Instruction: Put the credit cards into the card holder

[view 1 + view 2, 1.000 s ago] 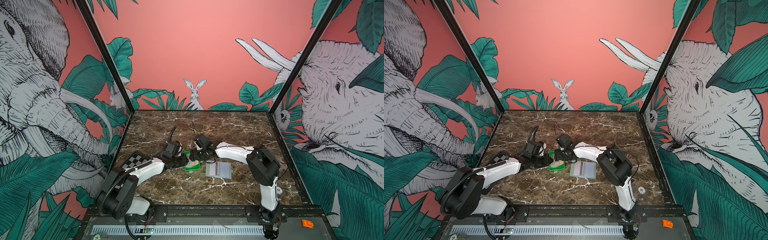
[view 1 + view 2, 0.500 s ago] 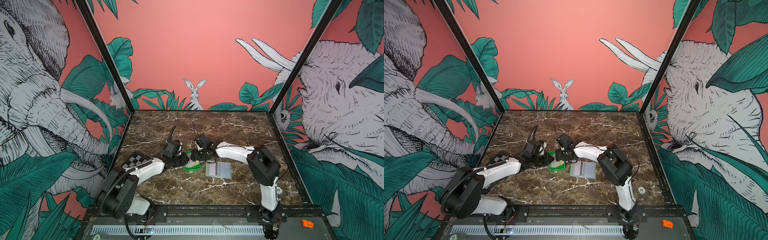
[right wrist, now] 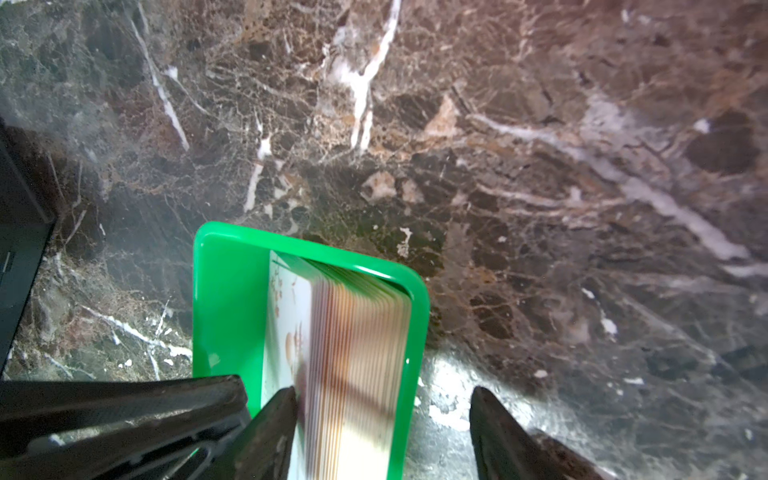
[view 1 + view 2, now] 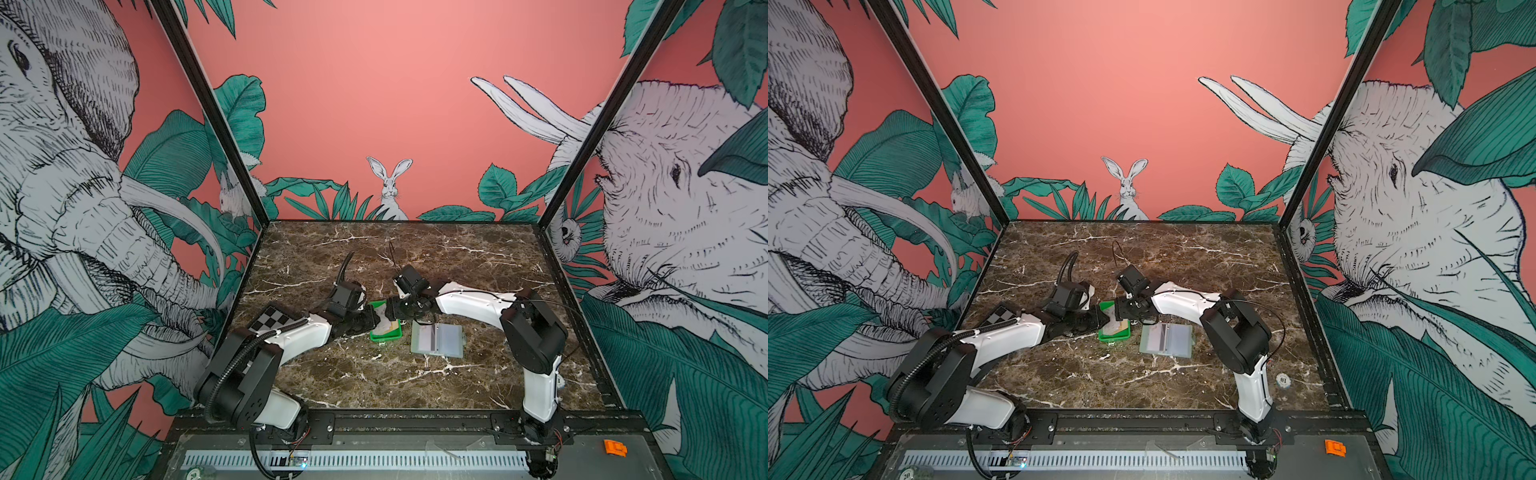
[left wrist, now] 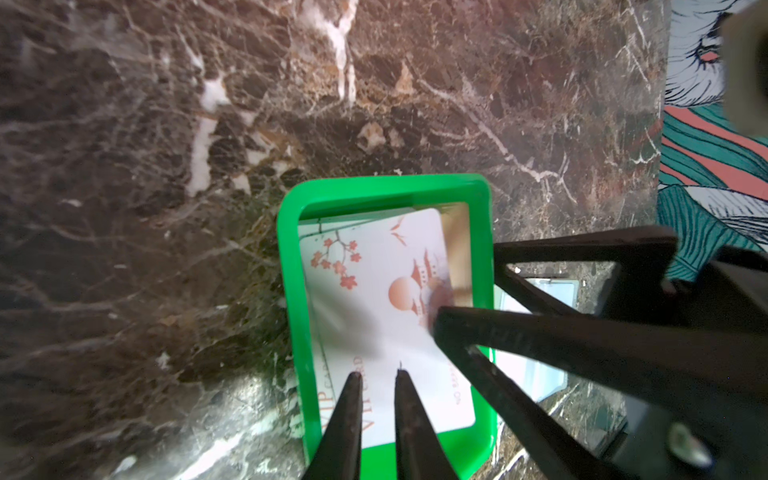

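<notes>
The credit cards [image 5: 374, 299] sit as a leaning stack [image 3: 357, 332] in a bright green tray [image 5: 286, 291], seen small in both top views [image 4: 384, 328]. My left gripper [image 5: 377, 374] hovers over the top VIP card with its jaws a narrow slit apart and nothing between them. My right gripper [image 3: 380, 395] is open and straddles the stack and the tray wall [image 3: 417, 332]. One of its fingers [image 5: 446, 322] touches the top card's face; the other stands outside the tray. The card holder [image 4: 436, 338] lies open and flat just right of the tray, with neither gripper on it.
A checkerboard plate [image 4: 274, 318] lies under the left forearm. A small round tag [image 4: 1282, 379] sits near the right arm's base. Both wrists [image 4: 347, 295] [image 4: 411, 280] crowd the tray. Mural-printed walls enclose the marble table [image 4: 374, 382].
</notes>
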Tool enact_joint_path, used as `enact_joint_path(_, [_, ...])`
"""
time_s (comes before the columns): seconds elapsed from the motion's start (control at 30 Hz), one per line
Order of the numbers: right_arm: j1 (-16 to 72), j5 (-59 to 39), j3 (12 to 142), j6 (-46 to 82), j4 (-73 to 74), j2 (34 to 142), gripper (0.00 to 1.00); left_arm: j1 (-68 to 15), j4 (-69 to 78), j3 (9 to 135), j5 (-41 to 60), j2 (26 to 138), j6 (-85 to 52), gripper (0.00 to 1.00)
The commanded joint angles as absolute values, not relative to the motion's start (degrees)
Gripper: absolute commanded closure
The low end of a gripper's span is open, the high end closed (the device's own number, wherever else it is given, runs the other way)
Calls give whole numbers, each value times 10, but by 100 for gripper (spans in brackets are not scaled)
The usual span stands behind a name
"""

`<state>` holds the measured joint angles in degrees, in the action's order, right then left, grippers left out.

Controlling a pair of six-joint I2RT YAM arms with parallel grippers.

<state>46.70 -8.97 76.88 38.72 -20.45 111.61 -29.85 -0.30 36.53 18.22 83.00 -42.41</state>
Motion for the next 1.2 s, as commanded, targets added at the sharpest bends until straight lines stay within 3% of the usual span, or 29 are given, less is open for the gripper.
enact_joint_path(0.0, [464, -83, 763, 379, -211, 1094, 35, -303, -1, 370, 188, 847, -426, 81])
enact_joint_path(0.3, [464, -98, 731, 394, -203, 1041, 36, -311, 4, 377, 184, 858, -432, 81])
enact_joint_path(0.67, [464, -172, 714, 451, -141, 1047, 71, -312, 7, 376, 185, 854, -436, 81])
enact_joint_path(1.17, [465, -194, 708, 482, -99, 1086, 88, -320, 16, 367, 182, 846, -444, 81])
